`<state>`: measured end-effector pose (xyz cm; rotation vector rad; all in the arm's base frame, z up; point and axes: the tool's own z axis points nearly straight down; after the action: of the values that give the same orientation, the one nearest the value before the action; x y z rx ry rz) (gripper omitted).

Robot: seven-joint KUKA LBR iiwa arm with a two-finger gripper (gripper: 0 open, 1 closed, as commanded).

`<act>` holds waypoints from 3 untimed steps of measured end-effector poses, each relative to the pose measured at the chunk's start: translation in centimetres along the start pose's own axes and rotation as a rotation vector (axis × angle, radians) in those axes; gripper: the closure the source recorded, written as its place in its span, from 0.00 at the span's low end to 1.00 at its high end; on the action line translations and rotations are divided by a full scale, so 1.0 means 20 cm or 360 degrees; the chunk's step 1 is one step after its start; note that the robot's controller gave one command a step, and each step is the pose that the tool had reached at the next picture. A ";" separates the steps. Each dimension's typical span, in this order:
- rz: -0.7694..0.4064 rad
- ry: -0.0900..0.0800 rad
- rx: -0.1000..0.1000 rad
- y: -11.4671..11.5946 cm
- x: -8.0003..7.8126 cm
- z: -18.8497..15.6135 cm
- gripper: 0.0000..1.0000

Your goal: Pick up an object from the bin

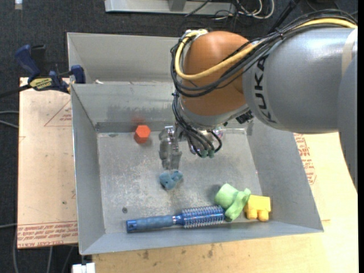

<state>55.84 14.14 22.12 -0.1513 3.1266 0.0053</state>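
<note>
Observed: the arm (307, 84) enters from the right and bends down into the grey metal bin (85, 164). An orange cover (213, 73) sits round its wrist, with yellow and black cables (181, 56) looped about it.

The claw (169, 162) hangs tip-down over the middle of the bin floor. Whether it is open or closed cannot be told from this angle.

Item nearest the claw: a small blue lump (170, 179) of uneven shape, lying on the bin floor near its centre, directly below the claw tip in this view. Whether the two touch cannot be told.

Other contents:
- A small orange block (142, 133) lies toward the back wall, left of the claw and apart from it.
- A blue brush (176, 219) with a long handle and a bristled head lies flat along the front wall, its handle pointing left.
- A green toy (232, 199) of rounded form lies in the front right part of the bin, touching the head end of the brush.
- A yellow block (257, 207) lies just beside the green toy on its right.

The front three items lie well apart from the claw.
</note>
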 end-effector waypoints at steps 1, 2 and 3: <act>0.0000 0.0013 0.0003 0.00 0.01 0.03 0.00; -0.0102 0.0011 -0.0001 0.22 0.09 -0.06 0.00; -0.0289 0.0035 0.0004 0.18 0.37 0.47 0.00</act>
<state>48.25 16.96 12.63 -0.4376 3.1211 -0.0015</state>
